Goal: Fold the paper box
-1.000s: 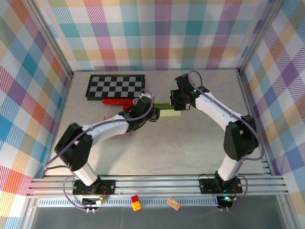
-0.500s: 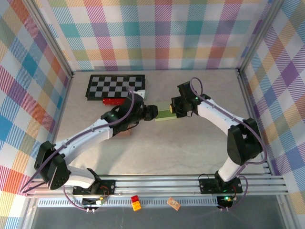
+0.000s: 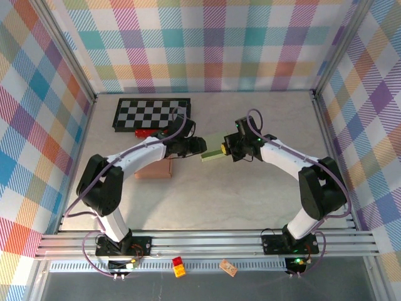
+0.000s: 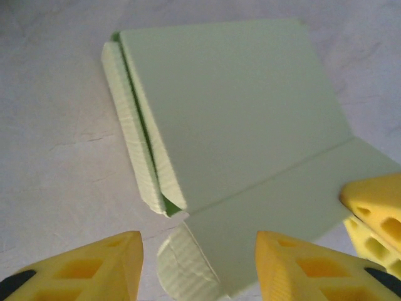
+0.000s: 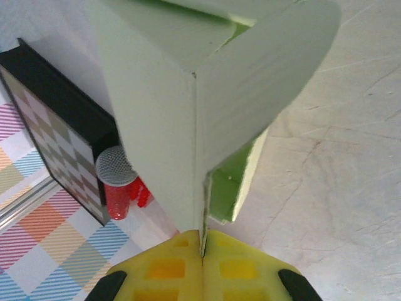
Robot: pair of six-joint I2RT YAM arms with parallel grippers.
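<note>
I have the right gripper (image 5: 202,241) clamped on the green paper box's (image 4: 232,106) flap edge.
Facing it, my left gripper (image 4: 197,243) stands half apart, the box's corner between its jaws, ungripped.

1. I am reading no words, numbers, labels or brand marks in any of my views.
2. The paper box (image 4: 232,106) is showing me plain pale green faces with no print that I can make out.
</note>
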